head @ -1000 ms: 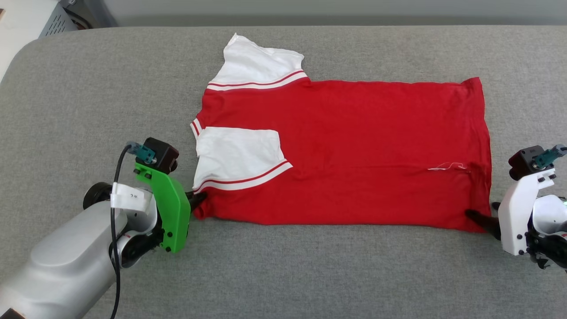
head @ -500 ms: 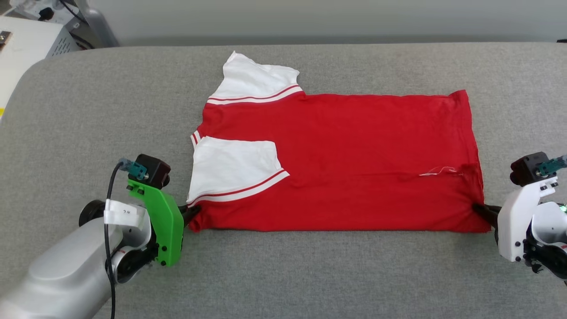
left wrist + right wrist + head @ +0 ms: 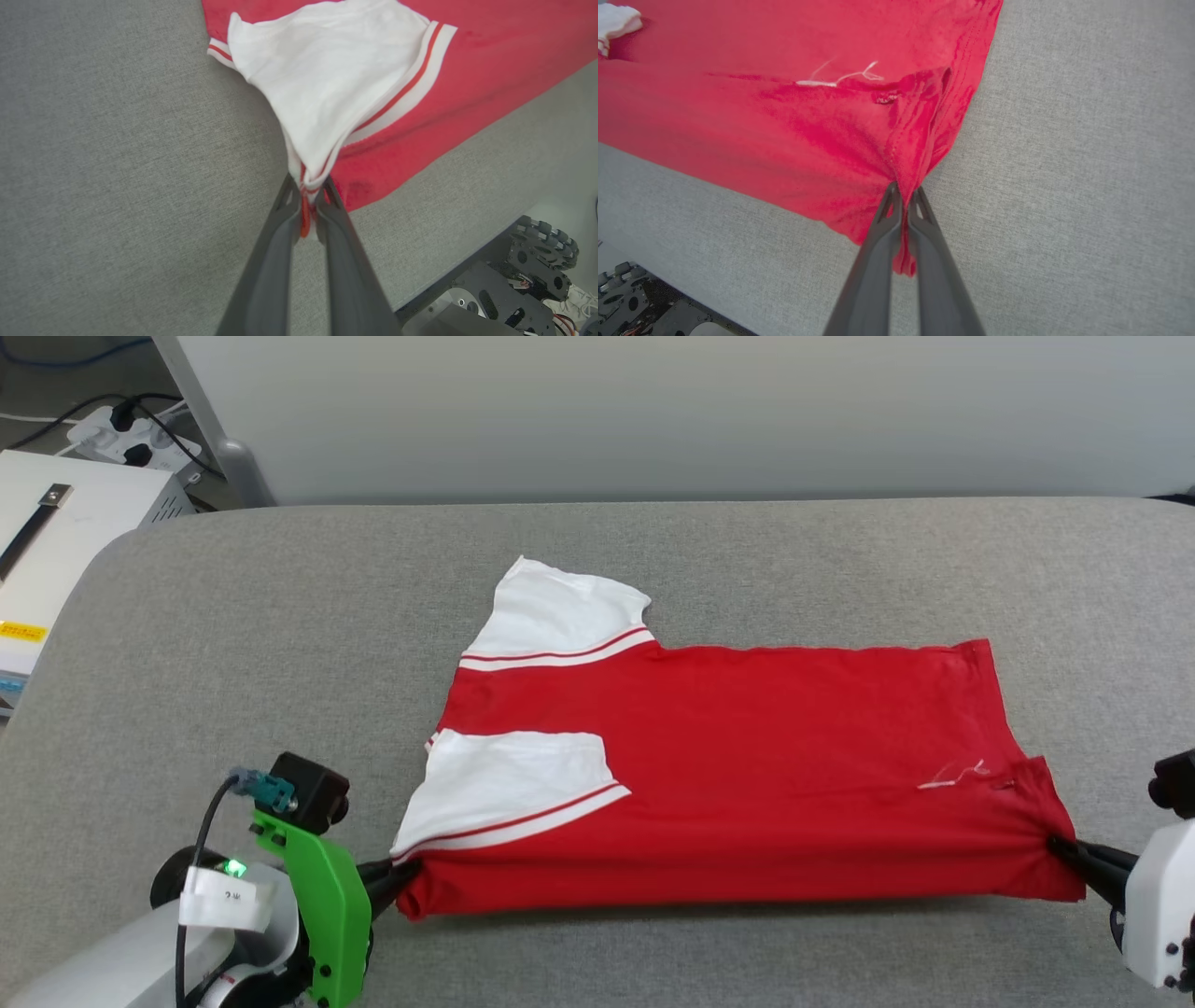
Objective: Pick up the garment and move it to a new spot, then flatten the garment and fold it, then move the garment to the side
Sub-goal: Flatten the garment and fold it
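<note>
- grey fabric table; pale wall behind
- garment spread mid-table, one white sleeve folded over the red
- left gripper pinches near sleeve-end corner; right gripper pinches near hem corner

The head camera looked forward and down from above the near edge of the grey padded surface, far enough back to take in the whole garment. Each wrist camera sat close behind its own fingers (looking along them, down onto the padding): the left gripper at the sleeve corner, the right gripper at the hem corner. The head view shared both corners.
</note>
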Available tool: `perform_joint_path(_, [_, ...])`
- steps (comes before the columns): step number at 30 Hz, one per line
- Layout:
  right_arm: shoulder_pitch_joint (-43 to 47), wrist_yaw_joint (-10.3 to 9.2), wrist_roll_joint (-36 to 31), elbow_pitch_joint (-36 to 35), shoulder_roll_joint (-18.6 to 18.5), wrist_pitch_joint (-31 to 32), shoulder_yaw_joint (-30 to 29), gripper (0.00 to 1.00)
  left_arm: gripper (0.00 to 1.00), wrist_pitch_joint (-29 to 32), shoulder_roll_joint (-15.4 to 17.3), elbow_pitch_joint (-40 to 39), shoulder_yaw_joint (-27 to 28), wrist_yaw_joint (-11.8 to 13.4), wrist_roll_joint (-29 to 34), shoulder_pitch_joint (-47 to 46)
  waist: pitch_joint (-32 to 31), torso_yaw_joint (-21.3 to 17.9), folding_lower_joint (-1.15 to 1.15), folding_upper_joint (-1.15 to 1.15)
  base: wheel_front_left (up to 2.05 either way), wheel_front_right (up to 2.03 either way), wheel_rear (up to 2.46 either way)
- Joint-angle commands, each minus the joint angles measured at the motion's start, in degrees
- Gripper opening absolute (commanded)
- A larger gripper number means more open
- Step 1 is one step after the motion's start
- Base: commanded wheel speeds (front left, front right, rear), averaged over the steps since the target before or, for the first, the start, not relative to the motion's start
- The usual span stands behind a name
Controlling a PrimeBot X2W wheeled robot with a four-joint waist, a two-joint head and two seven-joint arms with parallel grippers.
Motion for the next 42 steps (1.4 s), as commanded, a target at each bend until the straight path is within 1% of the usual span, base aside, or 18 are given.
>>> perform_joint_path(1, [1.95, -0.05, 0.14, -0.72, -0.4, 0.13, -1.11, 0.0, 0.0, -0.21, 1.14, -0.9, -0.08, 0.95, -0.63, 1.51, -0.25, 0.09, 0.0, 0.0, 0.0, 0.0, 0.0])
perform_joint_path(5, [6.69, -0.05, 0.03, -2.67, 0.09, 1.35, -5.14, 0.0, 0.0, -0.12, 2.36, -3.77, -0.94, 2.93, -0.95, 4.12, -0.08, -0.16, 0.0, 0.0, 0.0, 0.0, 0.0])
perform_joint_path(8, [8.87, -0.05, -0.67, -3.12, 1.29, 2.5, -7.76, 0.0, 0.0, 0.29, 2.37, -4.28, -1.63, 3.79, -0.86, 5.05, 0.8, -0.26, 0.0, 0.0, 0.0, 0.0, 0.0])
perform_joint_path(10, [9.54, -0.05, -1.33, -2.92, 2.39, 3.48, -8.92, 0.0, 0.0, 0.49, 1.84, -3.68, -1.69, 3.95, -1.36, 5.25, 1.61, -0.26, 0.0, 0.0, 0.0, 0.0, 0.0])
perform_joint_path(13, [9.57, -0.05, -2.72, -1.56, 4.33, 4.77, -9.88, 0.0, 0.0, 1.03, 0.82, -1.46, -2.06, 3.74, -1.71, 5.26, 2.72, -0.31, 0.0, 0.0, 0.0, 0.0, 0.0])
perform_joint_path(17, [8.54, -0.05, -4.53, 2.23, 7.41, 5.41, -10.64, 0.0, 0.0, 0.98, -1.21, 3.15, -2.44, 2.92, -2.13, 5.3, 3.86, -0.47, 0.0, 0.0, 0.0, 0.0, 0.0])
perform_joint_path(21, [7.85, -0.05, -5.84, 5.58, 10.28, 4.31, -10.09, 0.0, 0.0, 0.24, -3.5, 6.79, -2.67, 1.61, -2.37, 5.25, 4.21, -0.32, 0.0, 0.0, 0.0, 0.0, 0.0])
perform_joint_path(23, [7.62, -0.05, -6.27, 6.23, 10.85, 3.22, -9.92, 0.0, 0.01, -0.14, -4.06, 7.77, -2.53, 0.99, -2.65, 5.22, 3.91, -0.28, 0.0, 0.0, 0.0, 0.0, 0.0])
perform_joint_path(24, [7.59, -0.05, -6.69, 6.42, 10.89, 2.37, -9.98, 0.26, 0.4, -0.44, -4.08, 8.03, -2.4, 0.83, -2.57, 5.09, 3.63, -0.22, 0.0, 0.0, 0.0, 0.0, 0.0])
perform_joint_path(25, [7.59, -0.05, -6.78, 6.46, 11.01, 1.51, -10.2, 0.77, 1.0, -1.32, -3.85, 8.18, -1.94, 0.74, -2.25, 4.72, 3.32, -0.18, 0.0, 0.0, 0.0, 0.0, 0.0])
perform_joint_path(26, [7.5, -0.05, -6.75, 6.24, 11.06, 0.68, -10.61, 0.99, 1.0, -2.31, -3.47, 8.28, -1.34, 0.86, -1.91, 4.33, 2.95, -0.17, 0.0, 0.0, 0.0, 0.0, 0.0])
perform_joint_path(29, [7.18, -0.05, -7.71, 4.91, 10.88, -2.91, -12.46, 1.0, 1.0, -3.72, -1.26, 7.47, 0.08, 1.17, -0.88, 2.8, 1.75, -0.22, 0.0, 0.0, 0.0, 0.0, 0.0])
perform_joint_path(35, [6.48, -0.05, -10.95, 0.19, 11.12, -9.21, -16.88, 1.0, 1.0, -5.5, 2.55, 2.95, 4.35, 1.5, -0.66, -1.72, 0.33, -0.72, 0.0, 0.0, 0.0, 0.0, 0.0])
perform_joint_path(37, [5.95, -0.05, -12.76, -1.48, 11.98, -11.81, -19.24, 1.0, 1.0, -7.13, 2.89, 2.07, 5.81, 1.95, 0.53, -3.8, 0.22, -0.99, 0.0, 0.0, 0.0, 0.0, 0.0])
perform_joint_path(39, [5.32, -0.05, -15.21, -3.06, 13.28, -14.4, -21.53, 1.0, 1.0, -8.99, 2.65, 2.15, 7.03, 2.99, 2.49, -6.07, 0.33, -1.33, 0.0, 0.0, 0.0, 0.0, 0.0])
perform_joint_path(42, [4.45, -0.05, -19.09, -5.54, 15.88, -17.54, -24.69, 1.0, 1.0, -11.19, 1.08, 2.96, 8.31, 4.28, 4.96, -9.41, 1.02, -1.92, 0.0, 0.0, 0.0, 0.0, 0.0])
